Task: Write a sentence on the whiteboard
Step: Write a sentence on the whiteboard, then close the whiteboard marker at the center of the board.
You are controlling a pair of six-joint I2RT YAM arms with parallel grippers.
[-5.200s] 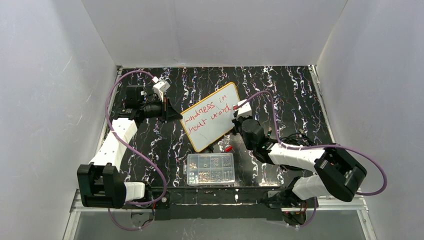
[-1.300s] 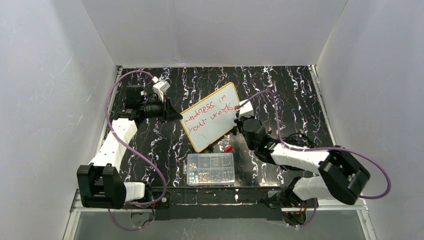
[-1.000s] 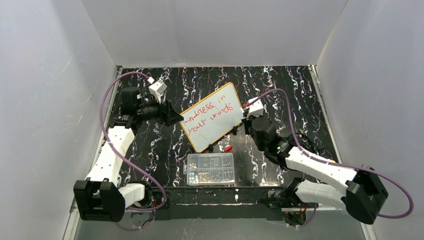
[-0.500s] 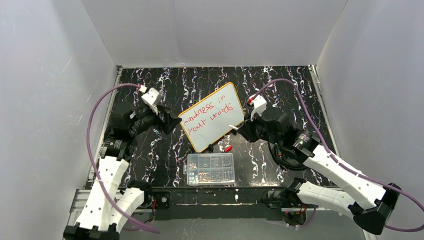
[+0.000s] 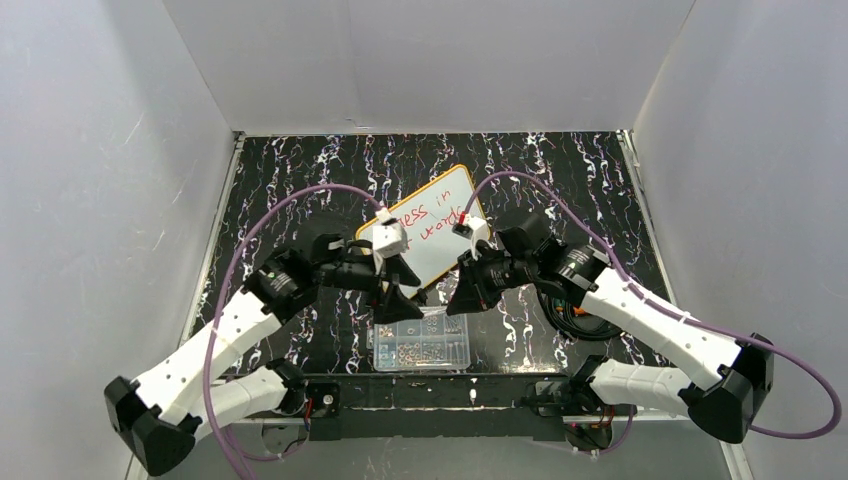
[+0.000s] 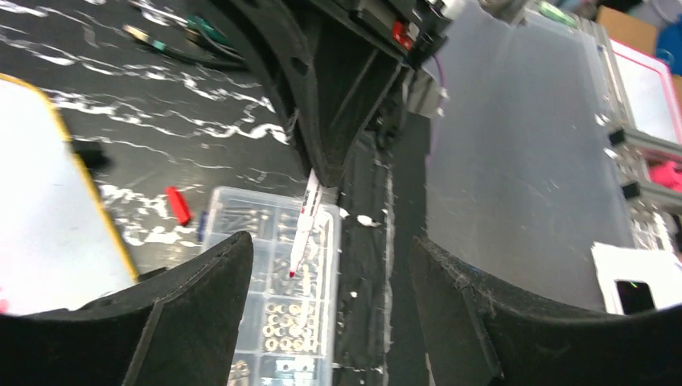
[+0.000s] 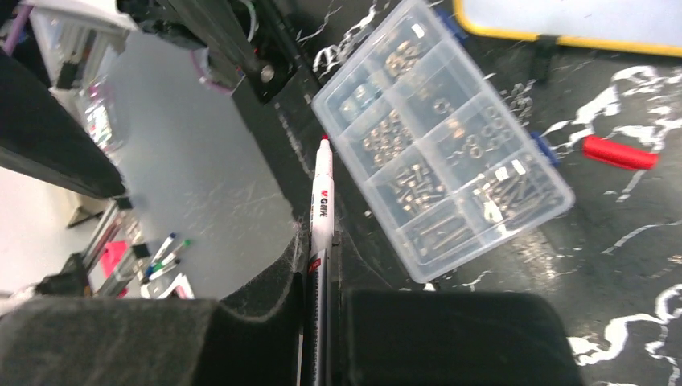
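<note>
The whiteboard lies tilted at the table's middle, its near half hidden by both wrists. Of the red sentence only the ends of its two lines show. My right gripper is shut on a white marker with a bare red tip, which hangs over the near edge of a clear compartment box. My left gripper is open and holds nothing. It faces the right one over the box, and the marker shows between its fingers.
The clear compartment box of small metal parts sits near the table's front edge. A red marker cap lies on the black marbled table between box and board. White walls enclose the table.
Both arms have swung in from the board's left and right sides to the near middle above the box. The right gripper carried the marker off the board.
</note>
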